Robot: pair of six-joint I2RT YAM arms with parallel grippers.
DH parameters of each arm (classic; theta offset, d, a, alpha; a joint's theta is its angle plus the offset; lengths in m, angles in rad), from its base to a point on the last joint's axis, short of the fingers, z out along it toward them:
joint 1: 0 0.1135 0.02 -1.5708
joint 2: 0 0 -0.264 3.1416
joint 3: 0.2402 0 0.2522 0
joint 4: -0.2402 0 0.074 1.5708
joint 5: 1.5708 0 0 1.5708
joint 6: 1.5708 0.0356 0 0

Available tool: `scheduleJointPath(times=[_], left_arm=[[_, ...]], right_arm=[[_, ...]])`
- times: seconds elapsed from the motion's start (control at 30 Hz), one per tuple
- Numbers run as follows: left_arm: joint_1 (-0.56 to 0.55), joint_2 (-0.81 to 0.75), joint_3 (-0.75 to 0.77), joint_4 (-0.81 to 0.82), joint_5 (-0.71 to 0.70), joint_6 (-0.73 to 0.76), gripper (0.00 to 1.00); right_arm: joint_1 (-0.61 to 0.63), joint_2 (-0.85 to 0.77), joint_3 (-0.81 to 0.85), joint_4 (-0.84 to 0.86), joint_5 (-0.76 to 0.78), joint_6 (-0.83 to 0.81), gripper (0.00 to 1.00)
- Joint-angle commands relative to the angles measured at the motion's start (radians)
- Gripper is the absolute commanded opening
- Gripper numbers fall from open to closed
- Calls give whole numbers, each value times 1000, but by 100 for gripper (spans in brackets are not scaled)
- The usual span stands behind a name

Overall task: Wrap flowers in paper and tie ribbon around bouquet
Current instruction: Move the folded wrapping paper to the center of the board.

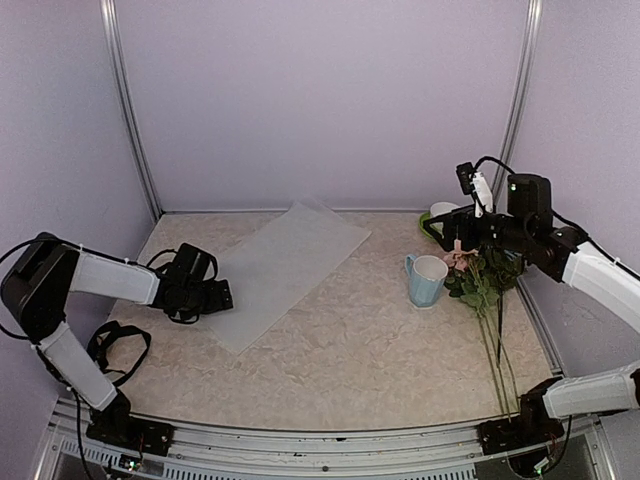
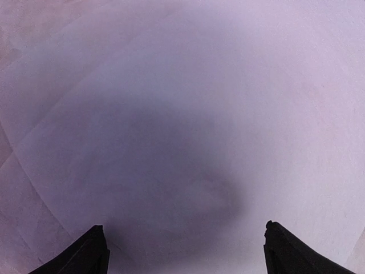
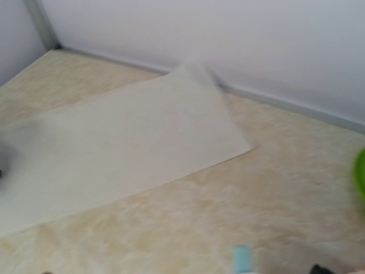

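- Jaws of the left gripper (image 2: 182,226) stood wide apart and held nothing, low over the near-left end of the paper (image 1: 285,265).
- The right gripper (image 1: 452,238) was open too and empty (its fingertips just showed at the bottom edge of its own wrist view), poised above the flowers (image 1: 478,278).
- The flower heads lay just beside a blue mug (image 1: 425,280), with the stems running towards the near edge of the table (image 1: 370,350).
- The black ribbon (image 1: 115,350) lay heaped near the left arm, apart from the paper.

blue mug (image 3: 242,260) cut off at bottom edge, green object (image 3: 360,171) cropped at right, paper (image 2: 182,85) blurred up close
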Motion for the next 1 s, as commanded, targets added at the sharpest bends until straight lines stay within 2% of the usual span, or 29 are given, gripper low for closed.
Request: scheduleJointPath(times=[0.0, 0.23, 0.3, 0.47, 0.67, 0.83, 0.97], left_arm=[[-201, 9, -110, -118, 130, -146, 92], [-585, -32, 10, -221, 117, -218, 89], [-638, -86, 67, -279, 105, -226, 90], [-587, -253, 107, -422, -18, -239, 92], [-433, -409, -53, -465, -81, -327, 93], [-252, -490, -195, -387, -10, -298, 93], [-258, -429, -212, -326, 37, -278, 94]], right_arm=[[72, -52, -20, -41, 13, 17, 96], [212, -126, -113, -48, 39, 85, 96], [259, -140, -134, -48, 58, 108, 96], [379, -97, -127, -68, 131, 154, 90], [569, 127, -14, -168, 280, 162, 88], [661, 341, 73, -208, 315, 172, 88], [669, 485, 132, -250, 308, 188, 88]])
